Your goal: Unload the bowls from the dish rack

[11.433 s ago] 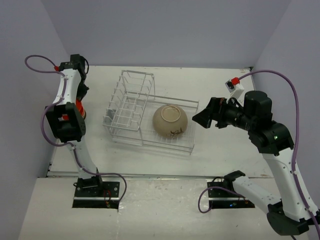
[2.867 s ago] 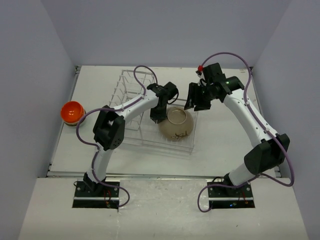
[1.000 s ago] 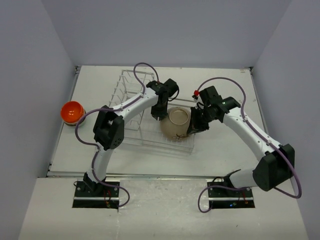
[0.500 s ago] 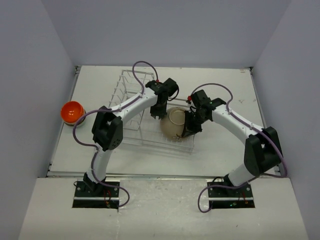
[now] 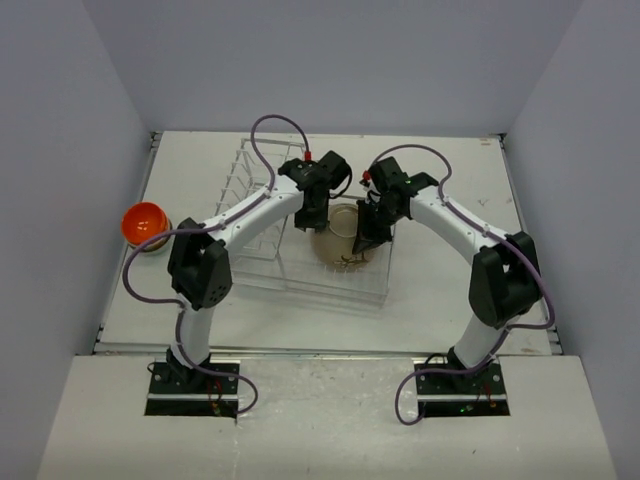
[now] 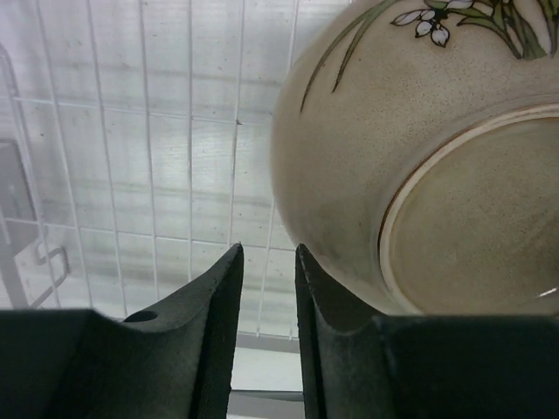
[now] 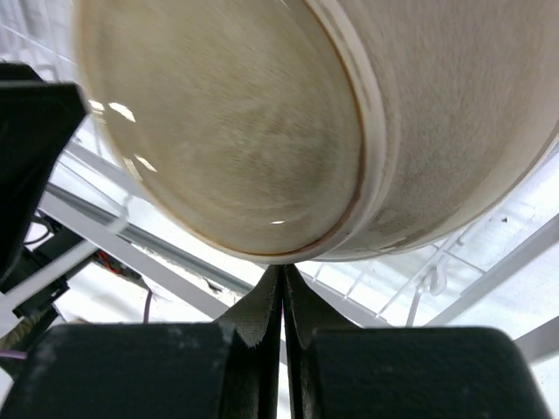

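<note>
The large tan bowl (image 5: 340, 238) lies tilted in the low basket part of the dish rack (image 5: 262, 200). In the left wrist view its flowered side and ringed foot (image 6: 472, 227) fill the right half. My left gripper (image 5: 308, 214) stands open at the bowl's left side; its right finger (image 6: 314, 297) is against the bowl wall, and nothing lies between the jaws (image 6: 266, 266). My right gripper (image 5: 362, 238) is shut, and its joined tips (image 7: 282, 272) touch the bowl's ringed edge (image 7: 349, 236) from the right. An orange bowl (image 5: 143, 222) sits on the table at the far left.
The rack's tall slotted section (image 5: 270, 170) rises just left of the left gripper. Rack floor wires (image 6: 148, 157) run under the left fingers. A pale bowl edge (image 5: 156, 246) shows under the orange bowl. Walls close in the table on three sides.
The right gripper slid left against the bowl, which shifted up and left in the basket. The left jaws opened wider and the left wrist moved far right to the bowl.
</note>
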Motion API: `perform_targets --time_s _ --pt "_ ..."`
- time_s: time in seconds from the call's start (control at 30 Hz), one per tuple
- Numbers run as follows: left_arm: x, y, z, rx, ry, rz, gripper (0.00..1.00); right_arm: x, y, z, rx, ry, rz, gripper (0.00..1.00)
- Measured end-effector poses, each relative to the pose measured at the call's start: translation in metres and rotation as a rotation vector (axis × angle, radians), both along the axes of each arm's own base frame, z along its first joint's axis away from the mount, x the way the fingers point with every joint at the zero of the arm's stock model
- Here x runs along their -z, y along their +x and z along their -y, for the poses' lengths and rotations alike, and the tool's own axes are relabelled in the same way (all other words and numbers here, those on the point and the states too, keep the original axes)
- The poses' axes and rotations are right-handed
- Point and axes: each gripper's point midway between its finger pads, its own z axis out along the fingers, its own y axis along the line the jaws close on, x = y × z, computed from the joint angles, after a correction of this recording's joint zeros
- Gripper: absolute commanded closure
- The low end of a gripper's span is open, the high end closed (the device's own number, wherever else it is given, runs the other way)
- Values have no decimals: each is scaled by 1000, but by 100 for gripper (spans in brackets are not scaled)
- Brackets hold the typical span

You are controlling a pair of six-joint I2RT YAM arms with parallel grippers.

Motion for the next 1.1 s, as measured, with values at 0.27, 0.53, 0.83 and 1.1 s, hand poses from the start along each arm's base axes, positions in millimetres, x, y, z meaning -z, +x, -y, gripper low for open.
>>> perform_targets --time_s 0.27,0.53,0.83,1.1 --pt "-29 9 14 22 -85 80 65 -16 8 -3 -5 18 42 100" --pt "-60 10 35 80 -224 138 63 -51 -2 3 -4 48 112 100" --pt "-77 9 56 146 -334 155 63 -69 -5 6 1 54 143 100" --pt "-161 14 59 168 -457 314 61 -93 25 18 40 -11 222 100"
